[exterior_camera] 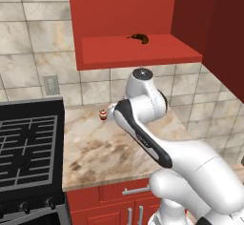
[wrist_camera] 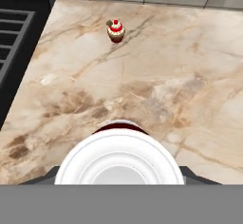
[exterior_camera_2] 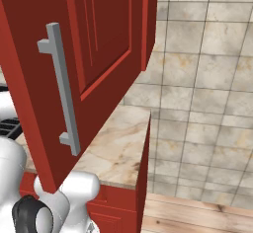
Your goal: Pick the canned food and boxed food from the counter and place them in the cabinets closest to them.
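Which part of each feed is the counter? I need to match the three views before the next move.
Left base view: the counter spans the centre, between the stove and the robot's arm.
Right base view: the counter lies lower centre, its end showing under the open cabinet door.
Hand view: the counter covers most of the picture.
Shared landmark: the tiled wall behind it.
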Controlling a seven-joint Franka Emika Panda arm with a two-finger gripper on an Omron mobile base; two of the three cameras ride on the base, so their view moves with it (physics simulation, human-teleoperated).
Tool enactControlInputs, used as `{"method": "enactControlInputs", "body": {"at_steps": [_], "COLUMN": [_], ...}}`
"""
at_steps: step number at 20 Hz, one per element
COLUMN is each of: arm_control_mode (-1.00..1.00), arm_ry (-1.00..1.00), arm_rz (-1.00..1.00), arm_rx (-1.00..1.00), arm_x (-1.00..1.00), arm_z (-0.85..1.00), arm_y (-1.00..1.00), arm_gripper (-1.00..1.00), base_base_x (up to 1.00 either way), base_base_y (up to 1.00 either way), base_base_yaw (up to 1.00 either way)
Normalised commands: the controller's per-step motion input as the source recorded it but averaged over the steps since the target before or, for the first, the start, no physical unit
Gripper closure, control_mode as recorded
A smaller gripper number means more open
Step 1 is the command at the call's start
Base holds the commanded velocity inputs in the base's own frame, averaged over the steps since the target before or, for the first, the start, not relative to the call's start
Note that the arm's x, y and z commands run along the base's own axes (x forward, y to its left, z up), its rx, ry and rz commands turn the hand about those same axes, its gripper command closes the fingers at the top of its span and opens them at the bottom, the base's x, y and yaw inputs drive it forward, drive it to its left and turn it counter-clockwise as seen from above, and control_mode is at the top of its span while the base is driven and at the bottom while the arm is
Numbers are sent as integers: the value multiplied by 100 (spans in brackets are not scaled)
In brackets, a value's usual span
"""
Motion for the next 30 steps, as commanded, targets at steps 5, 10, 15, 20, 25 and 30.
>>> {"method": "enactControlInputs", "body": {"at_steps": [5,10,15,20,25,30], "arm_control_mode": [-100,-100,-100,-100,-100,-100], "arm_ry": [0,0,-2,-2,-2,-2], "arm_rz": [0,0,0,0,0,0], "arm_rx": [0,0,0,0,0,1], "arm_x": [-9,-13,-24,-27,-26,-20], "arm_z": [52,52,51,53,55,56], "arm_y": [-1,0,-8,-11,-12,-12], "arm_gripper": [100,100,100,100,100,100], "base_base_x": [0,0,0,0,0,0], "base_base_y": [0,0,0,0,0,0], "base_base_yaw": [0,0,0,0,0,0]}}
